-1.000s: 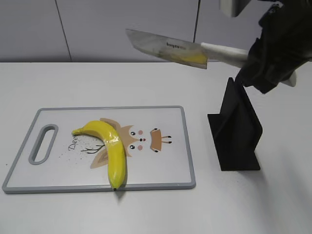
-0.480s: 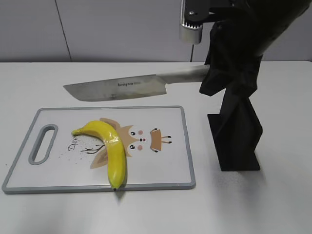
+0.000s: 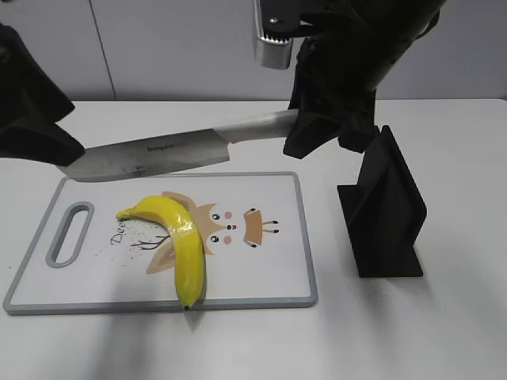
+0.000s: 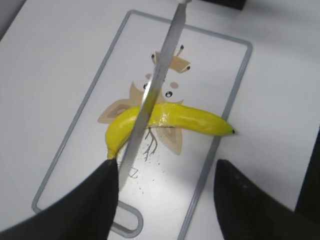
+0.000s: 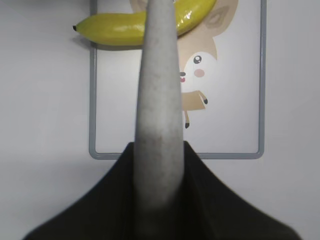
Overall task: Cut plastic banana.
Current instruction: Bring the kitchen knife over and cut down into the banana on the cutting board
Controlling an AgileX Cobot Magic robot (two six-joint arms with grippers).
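Note:
The plastic banana (image 3: 181, 237) lies on the cutting board (image 3: 261, 273), its dark tip at the near edge. It also shows in the left wrist view (image 4: 192, 119) and the right wrist view (image 5: 112, 27). My right gripper (image 3: 305, 131) is shut on the grey handle (image 5: 158, 145) of a knife. The blade (image 3: 150, 156) hangs level above the board's far side and crosses over the banana's stem half in the left wrist view (image 4: 150, 97). My left gripper (image 3: 47, 131) is open and empty above the board's handle end, with its fingers (image 4: 85, 205) by the blade tip.
A black knife stand (image 3: 386, 210) stands on the white table to the right of the board. The board has a grey rim (image 4: 235, 90), a handle slot (image 3: 70, 233) at its left end and a cartoon deer print (image 5: 197, 75).
The right gripper has carried the knife down and to the left, from above the stand to over the board. The left arm has come into view at the left.

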